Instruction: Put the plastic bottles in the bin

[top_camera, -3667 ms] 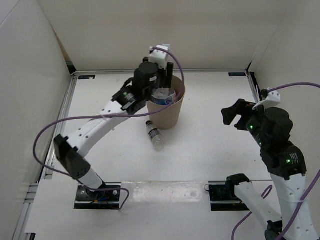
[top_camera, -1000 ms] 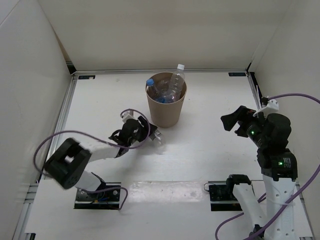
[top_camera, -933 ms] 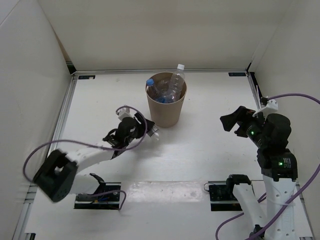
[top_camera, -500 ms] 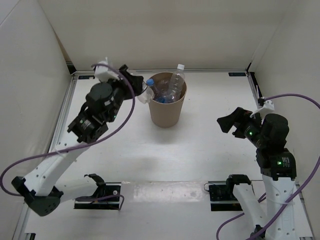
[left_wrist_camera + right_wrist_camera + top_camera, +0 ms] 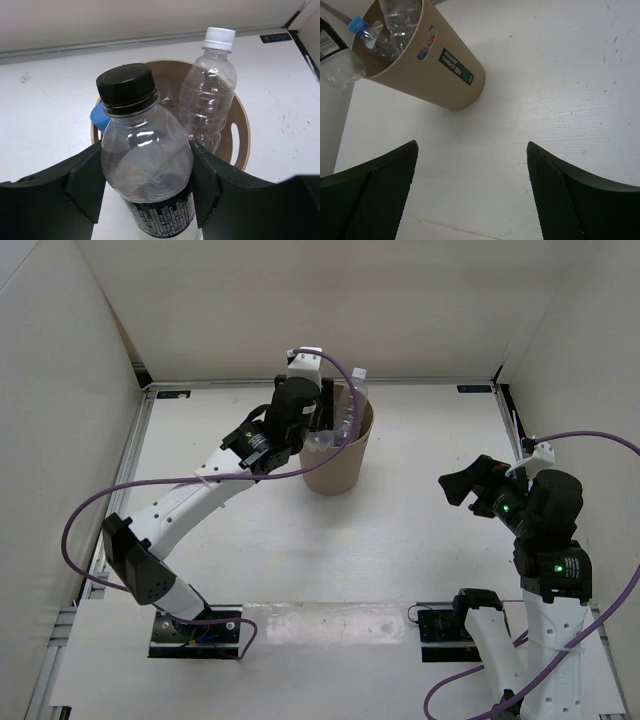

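My left gripper [image 5: 147,185] is shut on a clear black-capped plastic bottle [image 5: 145,165] with a black label. It holds the bottle upright over the near-left rim of the tan bin [image 5: 241,137]. From above, the left gripper [image 5: 322,418] and this bottle [image 5: 324,438] hang at the bin's [image 5: 338,472] left edge. Inside the bin stand a white-capped bottle [image 5: 210,85] and a blue-capped one [image 5: 367,32]. My right gripper [image 5: 471,146] is open over bare table, well right of the bin [image 5: 435,75]; in the top view the right gripper [image 5: 466,483] holds nothing.
White walls enclose the table on three sides. A metal rail [image 5: 130,455] runs along the left edge. Purple cables loop from both arms. The bin carries a small dark label [image 5: 456,73] on its side.
My left arm has lifted the black-capped bottle off the table in front of the bin and swung it up and right to the bin's left rim. The right arm has barely moved.
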Action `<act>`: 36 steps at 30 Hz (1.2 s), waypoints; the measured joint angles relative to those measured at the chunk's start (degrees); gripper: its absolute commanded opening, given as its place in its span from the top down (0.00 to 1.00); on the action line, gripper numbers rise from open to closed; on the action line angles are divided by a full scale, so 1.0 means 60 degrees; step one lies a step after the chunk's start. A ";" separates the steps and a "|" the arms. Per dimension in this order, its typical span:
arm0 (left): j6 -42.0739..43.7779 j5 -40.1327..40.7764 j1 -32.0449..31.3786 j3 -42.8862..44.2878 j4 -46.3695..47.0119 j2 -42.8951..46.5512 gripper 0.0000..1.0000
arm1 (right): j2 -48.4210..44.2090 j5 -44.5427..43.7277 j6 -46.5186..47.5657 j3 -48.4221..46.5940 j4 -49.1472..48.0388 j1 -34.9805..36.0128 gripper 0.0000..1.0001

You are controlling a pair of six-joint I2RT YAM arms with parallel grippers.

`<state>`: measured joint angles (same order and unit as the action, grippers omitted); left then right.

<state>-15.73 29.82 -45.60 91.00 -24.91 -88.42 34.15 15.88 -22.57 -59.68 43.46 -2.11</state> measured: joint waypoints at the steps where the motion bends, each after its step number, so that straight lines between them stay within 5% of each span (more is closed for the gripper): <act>1: 0.0087 0.0146 -0.0058 0.0142 -0.0004 -0.0098 0.35 | 0.0000 0.0029 0.0015 0.0000 0.0004 0.0000 0.10; 15: 0.0958 0.1180 -0.0532 0.1220 -0.0004 -0.1370 0.22 | -0.0015 0.0069 0.0055 0.0004 0.0018 0.0004 0.10; 20: 0.1246 0.1464 -0.0521 0.2018 -0.0120 -0.1971 0.00 | -0.0015 0.0098 0.0055 0.0004 0.0018 0.0004 0.10; 27: 0.1279 0.1963 -0.0521 0.2736 -0.0692 -0.2459 0.00 | -0.0015 0.0106 0.0087 0.0004 0.0018 0.0004 0.10; 31: 0.1067 0.2350 -0.0521 0.2412 -0.0860 -0.1774 0.00 | 0.0015 0.0106 0.0087 0.0004 0.0018 0.0004 0.10; 36: 0.0688 0.2605 -0.0521 -0.0401 -0.0761 0.1341 0.00 | 0.0178 0.0171 0.0087 0.0004 0.0011 0.0000 0.10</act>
<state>-11.60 45.45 -48.73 88.60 -29.47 -80.38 35.22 16.91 -22.04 -59.66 43.53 -2.11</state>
